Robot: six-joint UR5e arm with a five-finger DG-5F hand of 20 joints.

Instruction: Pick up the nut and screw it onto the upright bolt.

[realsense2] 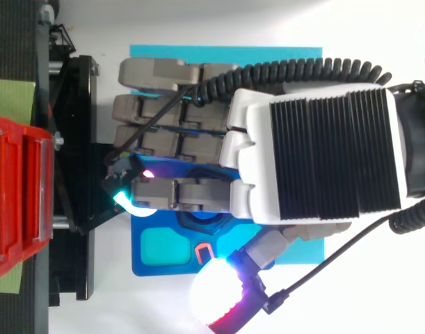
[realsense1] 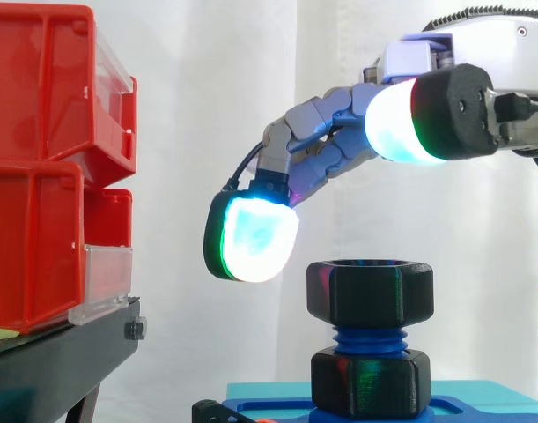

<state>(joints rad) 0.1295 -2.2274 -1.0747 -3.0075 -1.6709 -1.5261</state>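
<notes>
Fingers (realsense1: 251, 238) hang spread, holding nothing, over the nut (realsense1: 370, 295) atop the bolt (realsense1: 369, 340); lower squarely, pinch opposite flats, then twist.

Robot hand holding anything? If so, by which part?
Nothing. The robot hand hangs open above the black hexagonal nut sitting on the blue threaded bolt.

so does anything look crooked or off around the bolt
nothing stands out: the black nut sits level on the upright blue bolt, and the robot hand hangs open above it
</notes>
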